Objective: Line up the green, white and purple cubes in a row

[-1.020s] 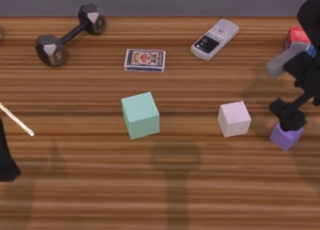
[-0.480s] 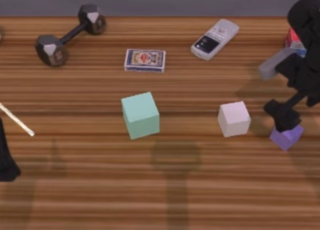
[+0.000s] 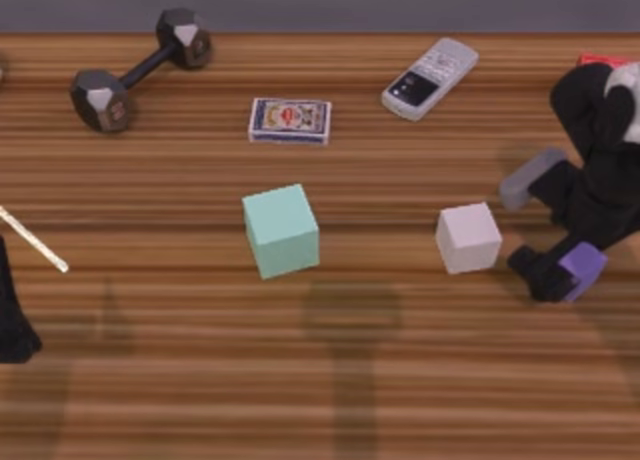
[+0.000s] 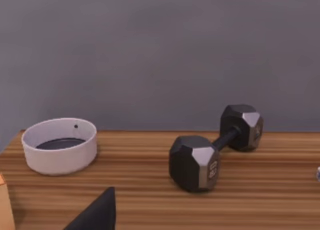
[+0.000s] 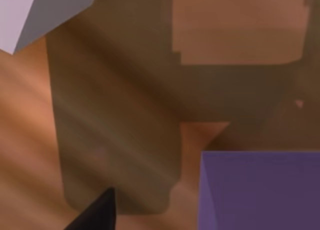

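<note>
The pale green cube point(image 3: 280, 230) stands mid-table. The white cube point(image 3: 468, 238) is to its right, and its corner point(image 5: 15, 15) shows in the right wrist view. The small purple cube point(image 3: 586, 265) rests on the table near the right edge, partly covered by my right arm. My right gripper point(image 3: 553, 272) is low against the purple cube's left side and open. In the right wrist view one dark fingertip point(image 5: 101, 211) stands apart from the purple cube point(image 5: 260, 190), with bare wood between them. My left gripper point(image 3: 15, 325) is parked open at the left edge.
A black dumbbell point(image 3: 140, 70) point(image 4: 215, 147), a patterned card box point(image 3: 290, 120) and a grey remote point(image 3: 430, 77) lie along the back. A red box point(image 3: 603, 58) sits at the back right. At the left there is a pale strip point(image 3: 35, 240) and a white bowl point(image 4: 60, 145).
My right arm has swung and come down, and its fingers now sit lower and left of the purple cube, hiding part of it. The cubes have stayed where they were.
</note>
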